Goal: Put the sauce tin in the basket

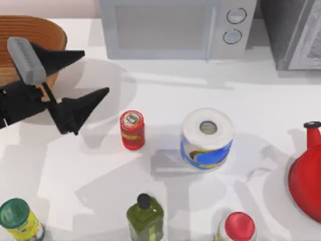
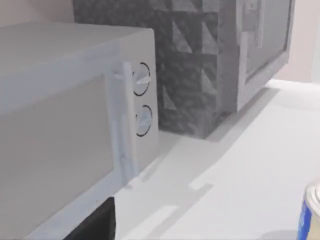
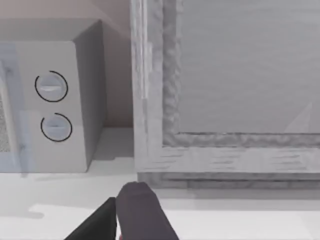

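Left gripper open beside the upright sauce tin, basket at the table's far left.

The basket (image 1: 35,35) sits at the table's back left corner, partly under the left arm. The left gripper (image 1: 90,75) hangs above the table just right of the basket, its jaws spread wide and holding nothing. The sauce tin (image 1: 132,130) stands upright near the lower fingertip, left of the paper roll (image 1: 206,139).

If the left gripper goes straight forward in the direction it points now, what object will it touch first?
Probably none soon. The open left gripper points toward the right side of the table, passing behind the sauce tin and before the microwave. Its height is unclear, so this is uncertain.
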